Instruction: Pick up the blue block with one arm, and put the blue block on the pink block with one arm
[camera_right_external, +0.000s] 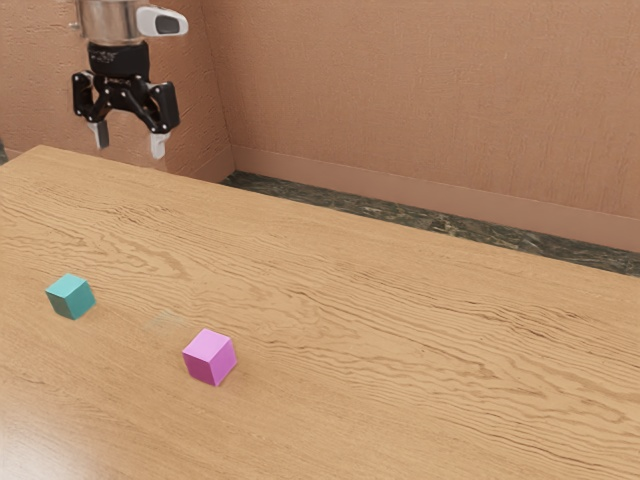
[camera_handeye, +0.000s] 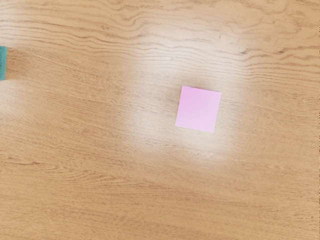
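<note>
Our claw (camera_right_external: 128, 145) hangs high over the far corner of the tabletop (camera_right_external: 400, 330), its fingers spread and holding nothing. Below, we see the blue block (camera_right_external: 70, 296) near the exterior view's left edge. The pink block (camera_right_external: 210, 357) sits near it, apart, further right.

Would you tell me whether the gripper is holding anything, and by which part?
Nothing: the gripper is open, high above the table, and the blue block and pink block both lie on it.

End effector (camera_right_external: 129, 140) raised; fingers apart.
</note>
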